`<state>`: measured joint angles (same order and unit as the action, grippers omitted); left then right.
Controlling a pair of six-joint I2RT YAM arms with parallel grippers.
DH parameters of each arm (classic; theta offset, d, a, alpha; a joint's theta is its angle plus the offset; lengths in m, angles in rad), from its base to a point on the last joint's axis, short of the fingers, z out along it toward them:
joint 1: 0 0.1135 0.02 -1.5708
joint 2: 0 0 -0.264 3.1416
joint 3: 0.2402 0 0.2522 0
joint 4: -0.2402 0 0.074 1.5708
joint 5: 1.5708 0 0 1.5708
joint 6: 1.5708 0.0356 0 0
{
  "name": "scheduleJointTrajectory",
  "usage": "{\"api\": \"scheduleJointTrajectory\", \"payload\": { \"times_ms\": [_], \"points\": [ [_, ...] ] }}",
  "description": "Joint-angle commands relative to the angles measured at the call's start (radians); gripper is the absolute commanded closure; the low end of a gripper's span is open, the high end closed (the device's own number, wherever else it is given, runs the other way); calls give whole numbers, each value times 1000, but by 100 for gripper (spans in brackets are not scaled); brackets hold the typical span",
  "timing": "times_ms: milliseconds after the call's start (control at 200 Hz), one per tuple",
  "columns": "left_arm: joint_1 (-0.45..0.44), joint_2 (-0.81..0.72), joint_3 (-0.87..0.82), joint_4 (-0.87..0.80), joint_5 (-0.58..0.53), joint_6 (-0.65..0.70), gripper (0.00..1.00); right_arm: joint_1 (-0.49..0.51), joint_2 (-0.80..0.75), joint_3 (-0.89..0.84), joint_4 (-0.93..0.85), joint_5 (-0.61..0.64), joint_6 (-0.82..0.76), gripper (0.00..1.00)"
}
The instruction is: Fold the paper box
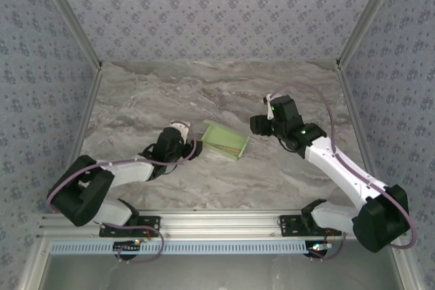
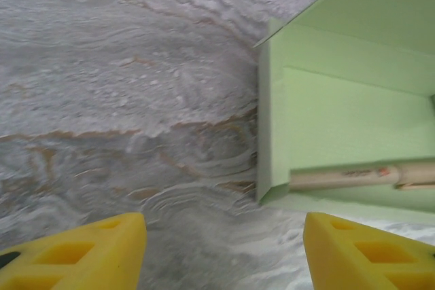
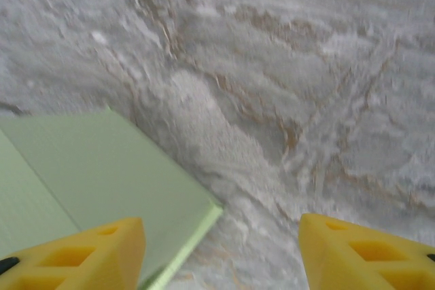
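Note:
The paper box point(image 1: 225, 139) is a pale green open tray of thin card lying on the marble table between the two arms. A thin tan stick point(image 2: 360, 176) lies inside it, along the near wall. My left gripper point(image 1: 192, 149) is just left of the box, open, with bare table between its yellow fingers point(image 2: 75, 252); the box's corner point(image 2: 265, 195) stands a little ahead of the gap. My right gripper point(image 1: 259, 125) is just right of the box, open; the box's outer wall and corner point(image 3: 211, 208) reach in beside its left finger point(image 3: 81, 256).
The marble table point(image 1: 204, 93) is fenced by patterned walls at the back and both sides. An aluminium rail point(image 1: 217, 225) with both arm bases runs along the near edge.

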<state>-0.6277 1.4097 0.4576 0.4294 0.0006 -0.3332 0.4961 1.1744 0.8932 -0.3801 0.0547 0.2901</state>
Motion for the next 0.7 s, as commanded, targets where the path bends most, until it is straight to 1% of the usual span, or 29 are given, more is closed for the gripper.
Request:
{"api": "scheduleJointTrajectory", "payload": {
  "times_ms": [0, 85, 155, 380, 520, 695],
  "points": [
    [23, 26, 46, 59, 166, -49, 36, 5, 4, -53, -34, -7, -9, 37],
    [29, 60, 75, 54, 215, -60, 36, 7, 5, -62, -26, -7, -6, 37],
    [29, 88, 92, 60, 229, -65, 35, 7, 6, -62, -20, -11, -6, 37],
    [22, 142, 87, 156, 303, -91, 35, -5, 5, -60, -41, -20, -18, 37],
    [3, 145, 69, 195, 345, -106, 35, -18, -3, -64, -58, -16, -28, 37],
    [-4, 108, 34, 200, 357, -112, 36, -29, -32, -88, -58, -5, -48, 37]
  ]
}}
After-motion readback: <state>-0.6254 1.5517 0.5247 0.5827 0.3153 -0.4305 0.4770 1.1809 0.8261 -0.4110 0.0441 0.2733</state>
